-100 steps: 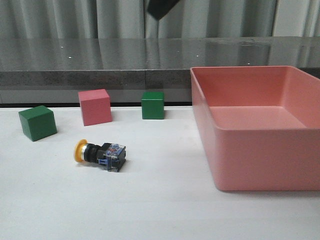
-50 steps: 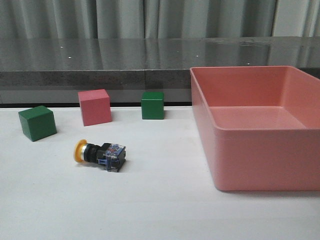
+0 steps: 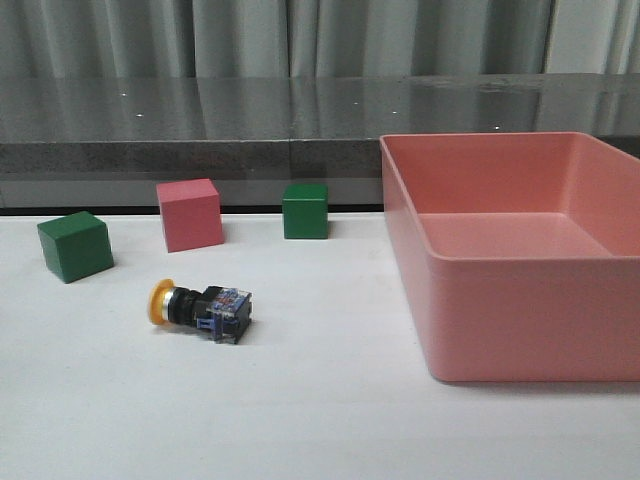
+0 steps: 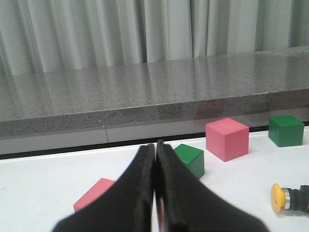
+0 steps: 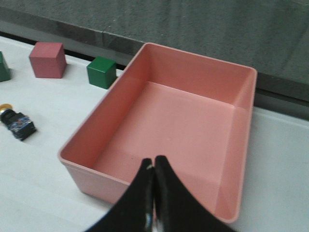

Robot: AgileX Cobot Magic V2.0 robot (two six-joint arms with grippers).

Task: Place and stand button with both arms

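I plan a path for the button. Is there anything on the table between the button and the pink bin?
No. In the front view, only bare white table lies between the button and the pink bin.

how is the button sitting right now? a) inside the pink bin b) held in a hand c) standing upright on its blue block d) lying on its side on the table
d: the button lies on its side on the table, yellow cap pointing left, well clear of the pink bin, and neither hand touches it.
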